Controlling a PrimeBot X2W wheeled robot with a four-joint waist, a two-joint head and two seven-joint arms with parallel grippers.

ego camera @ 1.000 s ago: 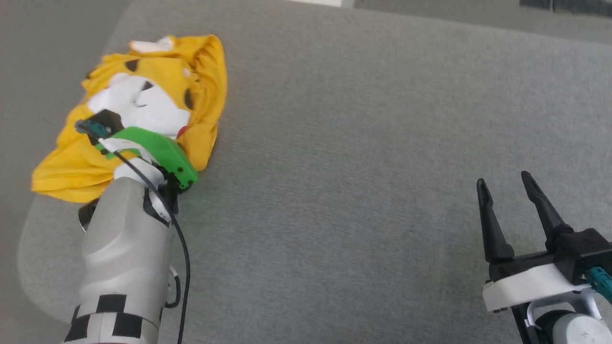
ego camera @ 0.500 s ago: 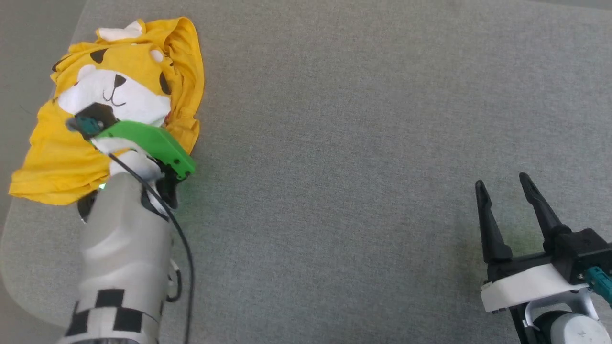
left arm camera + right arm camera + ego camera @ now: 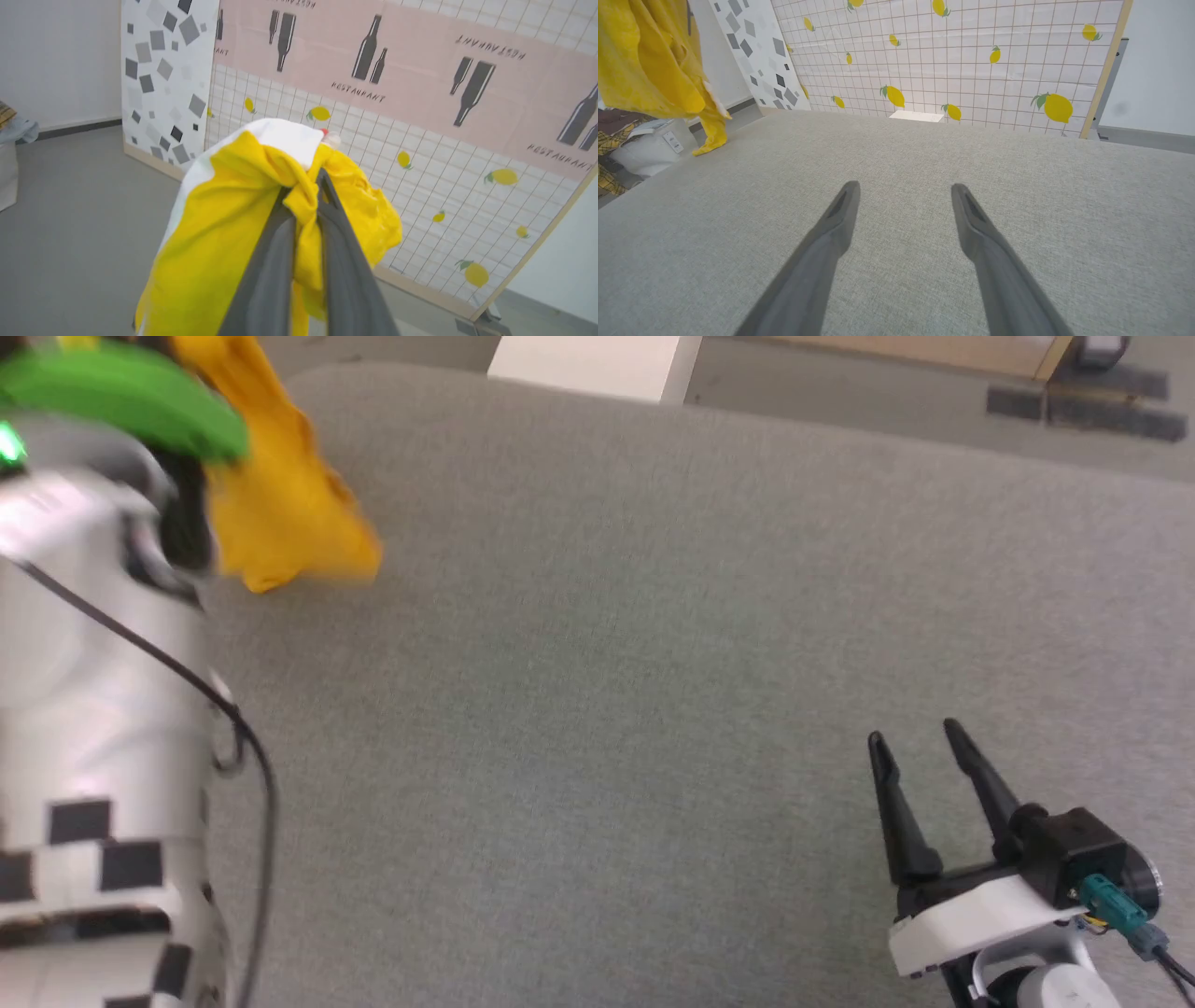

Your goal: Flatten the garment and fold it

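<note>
Left gripper (image 3: 303, 186): fingers together, clamped on a bunched fold of the T-shirt (image 3: 224, 224). In the left wrist view the yellow cloth wraps around both fingers, with a white patch and a small red dot at the top of the bunch. T-shirt (image 3: 280, 513) is held up at the far left corner of the grey fabric worktop (image 3: 597, 663), hanging beside the green wrist cover (image 3: 121, 397) and pale forearm (image 3: 93, 663); head view is blurred there. In the right wrist view the T-shirt (image 3: 649, 56) hangs in loose folds, lowest tip near the worktop's left edge; contact with the surface cannot be told. Right gripper (image 3: 915, 733): fingers apart, nothing between them, over the near right part of the worktop, well apart from the T-shirt. Right gripper (image 3: 906, 186) points toward the far edge. White block (image 3: 593, 364) beyond the far edge; lemon-print panel (image 3: 971, 56) behind.
</note>
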